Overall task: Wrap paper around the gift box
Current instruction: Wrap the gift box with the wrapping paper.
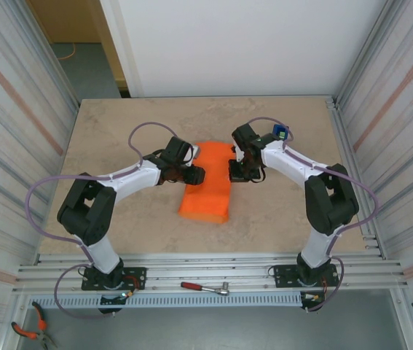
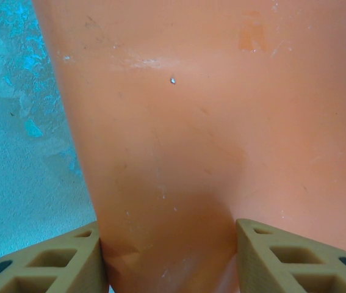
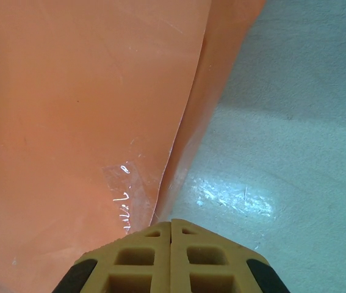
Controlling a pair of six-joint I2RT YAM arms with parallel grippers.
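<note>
On the left, the left claw (image 1: 194, 175) sits at the left side of the paper (image 1: 207, 191). Its two fingers (image 2: 57, 262) are partway apart. A hump of orange paper fills the gap and touches both of them, so I think it is squeezing the paper there.

In the middle, the paper lies on the table (image 1: 119, 131) between the two arms. Its long way runs from near to far, so its long edges face the claws. I think the box is under it, because the near end stands up thick like a block, but it is covered.

On the right, the right claw (image 1: 237, 173) is at the right long edge, across from the left one. Its fingers are pressed tight together, right where a loose flap of paper ends. I cannot tell if a bit of paper is nipped in them.

Both claws are about equally near the paper. So my guess is the next fold goes sideways, across the short way, with the right flap pulled left over the top.
</note>
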